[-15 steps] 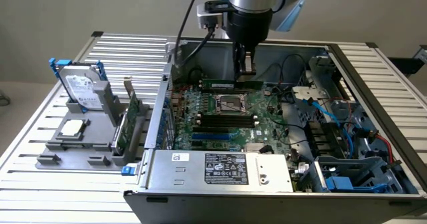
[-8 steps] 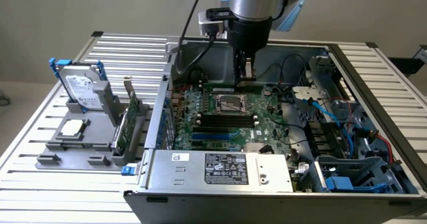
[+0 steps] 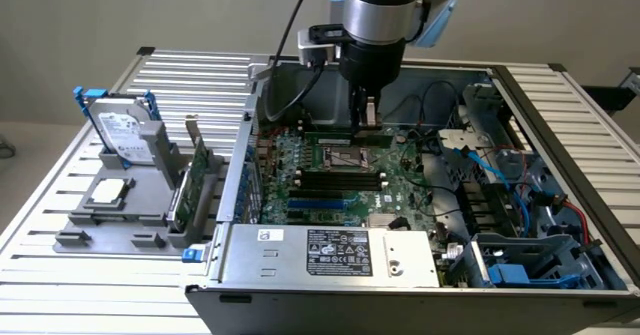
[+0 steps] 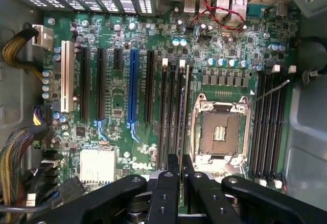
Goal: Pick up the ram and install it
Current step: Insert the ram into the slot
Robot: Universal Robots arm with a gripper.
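Nearest in the exterior view sat a grey metal power supply box [image 3: 320, 252] with a white-and-black label, at the front of an open grey steel computer case [image 3: 250, 125]. On the exterior view's left of the case, a grey plastic fixture [image 3: 75, 219] held a silver hard drive [image 3: 125, 136] in a blue frame and a broad green expansion card [image 3: 195, 177] standing on edge.

Behind the power supply lay the green motherboard [image 3: 320, 200], with long black slots running across it and a square metal processor socket [image 3: 348, 156] just past them. On the far side of that socket stood the ram [image 3: 335, 135], a long, narrow dark-green circuit-board stick, upright on its edge and lined up along the memory slots there. Whether it was seated in a slot could not be told.

The black two-fingered gripper [image 3: 367, 121] pointed straight down over the ram, its jaws narrow and pinched on the stick's top edge. Beyond rose the silver arm [image 3: 380, 13] and the slatted aluminium table [image 3: 190, 65].
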